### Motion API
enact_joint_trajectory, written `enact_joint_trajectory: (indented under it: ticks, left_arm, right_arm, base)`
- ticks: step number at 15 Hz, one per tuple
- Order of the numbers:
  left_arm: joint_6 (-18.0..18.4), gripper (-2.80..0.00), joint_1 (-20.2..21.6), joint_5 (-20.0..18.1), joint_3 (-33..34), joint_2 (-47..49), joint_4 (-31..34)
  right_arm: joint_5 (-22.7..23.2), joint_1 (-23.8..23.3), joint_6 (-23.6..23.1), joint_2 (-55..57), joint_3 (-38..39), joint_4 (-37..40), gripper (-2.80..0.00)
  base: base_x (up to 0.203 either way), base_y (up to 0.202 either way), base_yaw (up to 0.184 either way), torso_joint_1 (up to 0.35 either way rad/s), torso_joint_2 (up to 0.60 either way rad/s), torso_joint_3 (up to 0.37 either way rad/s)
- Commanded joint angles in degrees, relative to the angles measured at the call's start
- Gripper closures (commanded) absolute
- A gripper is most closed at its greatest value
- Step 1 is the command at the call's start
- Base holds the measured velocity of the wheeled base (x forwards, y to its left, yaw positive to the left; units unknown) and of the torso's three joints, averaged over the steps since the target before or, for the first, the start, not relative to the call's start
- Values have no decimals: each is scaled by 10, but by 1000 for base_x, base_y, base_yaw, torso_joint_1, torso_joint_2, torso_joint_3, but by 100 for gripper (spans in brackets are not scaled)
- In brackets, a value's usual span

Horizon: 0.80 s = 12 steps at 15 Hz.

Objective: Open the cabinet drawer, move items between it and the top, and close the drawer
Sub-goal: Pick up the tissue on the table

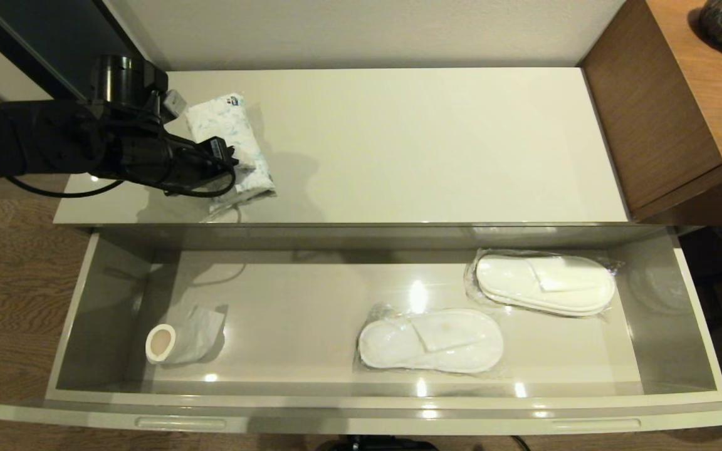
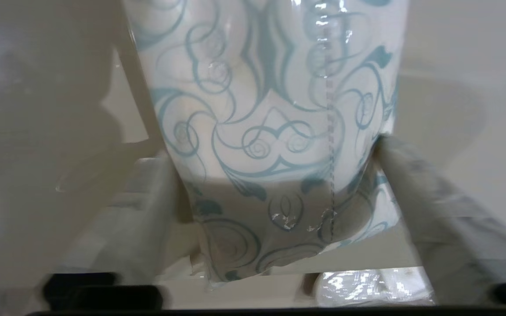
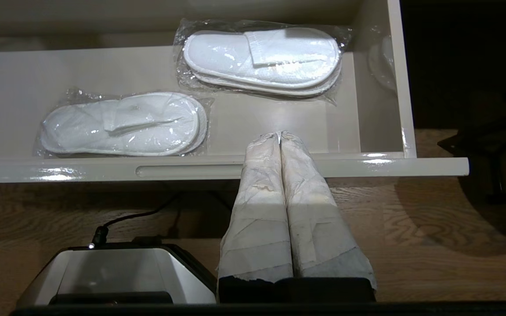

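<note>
The top point(image 1: 398, 144) is glossy and smooth, as is the drawer point(image 1: 286, 326) floor. The bundle point(image 1: 235, 141) wears shiny printed film; both slippers point(image 1: 430, 341) point(image 1: 546, 283) are soft white cloth sealed in crinkled clear plastic. The floor point(image 1: 16, 263) is matt wood-grain.

White bundle point(image 1: 230, 144) printed with pale teal swirls on a glossy cream top point(image 1: 436, 144); white slippers point(image 1: 431, 340) in clear plastic inside the grey-beige drawer point(image 1: 73, 326); brown wood-grain unit point(image 1: 668, 119)
</note>
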Motion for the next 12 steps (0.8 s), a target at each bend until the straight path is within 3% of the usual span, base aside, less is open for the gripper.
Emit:
enact_joint_trajectory:
  ticks: [1, 7, 12]
  left_arm:
    - [-2, 0, -3, -2, -3, 3, -10]
    - [-2, 0, -19, -5, -3, -39, -25]
    - [-7, 0, -28, -6, 76, -191, 43]
  right_arm:
    - [0, 0, 0, -1, 1, 0, 0]
    - [0, 0, -4, -2, 1, 0, 0]
    - [1, 0, -4, -2, 1, 0, 0]
  base:
    - [0, 0, 0, 0, 0, 0]
    - [0, 0, 0, 0, 0, 0]
    - [0, 0, 0, 0, 0, 0]
